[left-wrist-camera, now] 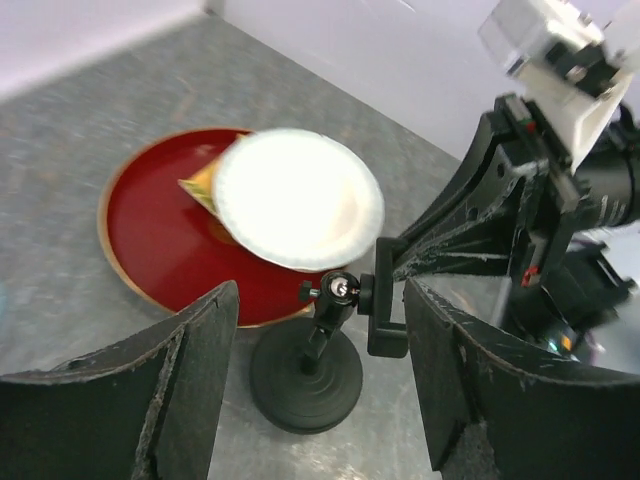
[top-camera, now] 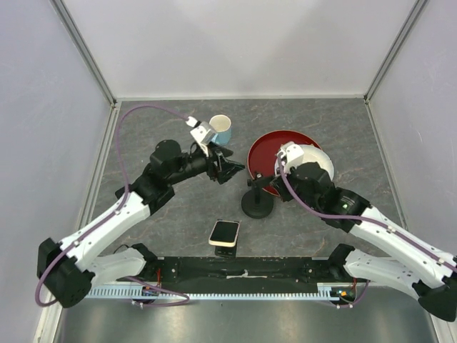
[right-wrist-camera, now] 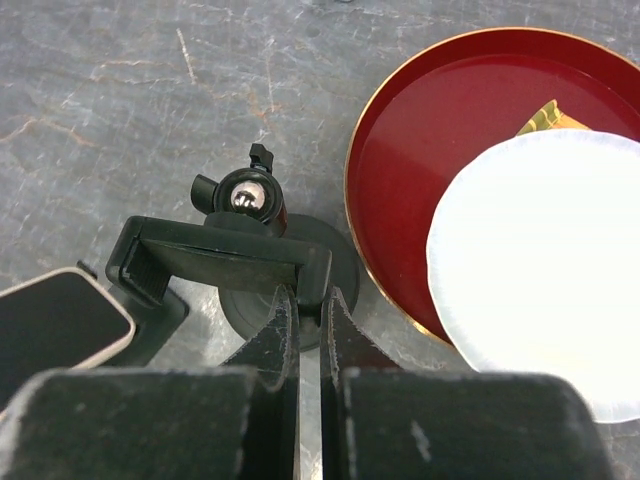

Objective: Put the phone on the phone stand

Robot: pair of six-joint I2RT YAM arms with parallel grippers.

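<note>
The phone [top-camera: 224, 232], dark screen up in a pale case, lies near the table's front middle. Its near end rests on the low black phone stand [top-camera: 226, 250]. The phone's corner also shows in the right wrist view [right-wrist-camera: 50, 335]. A taller black pole stand [top-camera: 257, 205] with a round base stands behind it. My right gripper [top-camera: 263, 183] is shut on that pole stand's clamp [right-wrist-camera: 225, 255], pinching its edge between the fingertips [right-wrist-camera: 283, 315]. My left gripper [top-camera: 234, 171] is open and empty, facing the pole stand [left-wrist-camera: 305, 375] from the left.
A red plate [top-camera: 264, 153] sits right of centre with a white dish [top-camera: 318, 163] on it and a yellow scrap [left-wrist-camera: 198, 184] under the dish. A blue-and-white mug [top-camera: 221, 129] stands behind the left gripper. White walls enclose the table.
</note>
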